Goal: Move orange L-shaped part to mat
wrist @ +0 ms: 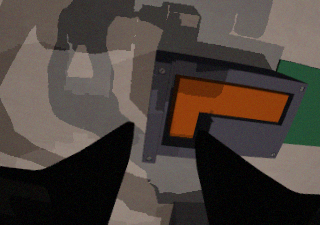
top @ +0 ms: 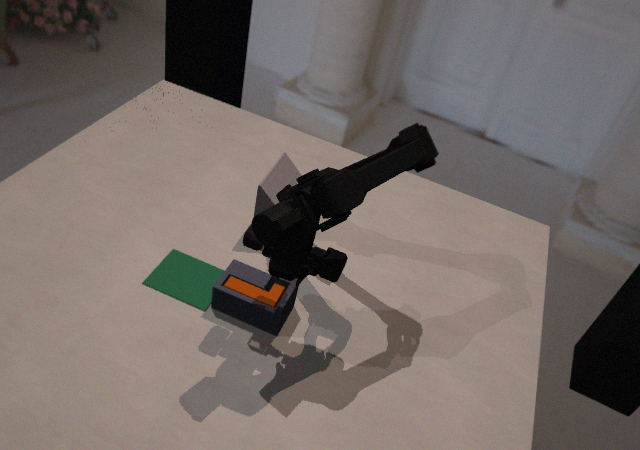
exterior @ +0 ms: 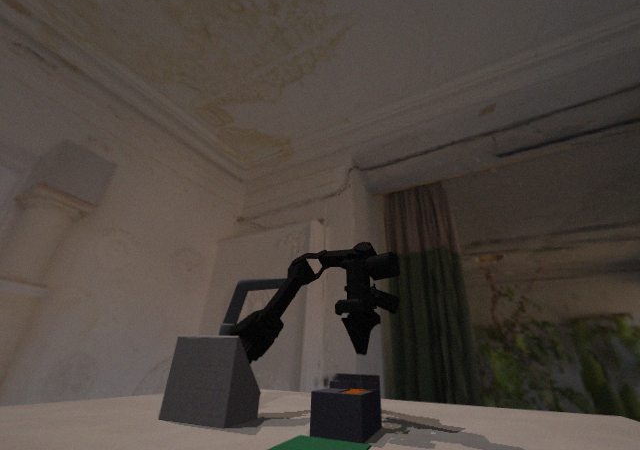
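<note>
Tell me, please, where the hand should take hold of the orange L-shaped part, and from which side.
No grip is possible yet: the orange L-shaped part lies flush in the grey tray, with no free edge. The hand, half closed and empty, hangs above. Press the L-shaped end from above first; then probably pinch the straight end, nearest the green mat, across its narrow width.

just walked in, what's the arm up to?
The arm's gripper hangs above the grey tray, fingers partly closed and holding nothing. The orange L-shaped part lies flush in its pocket, not yet pressed or tipped. The green mat beside the tray has nothing on it. The gripper looks lined up near the part's L-shaped end, probably to press it.
</note>
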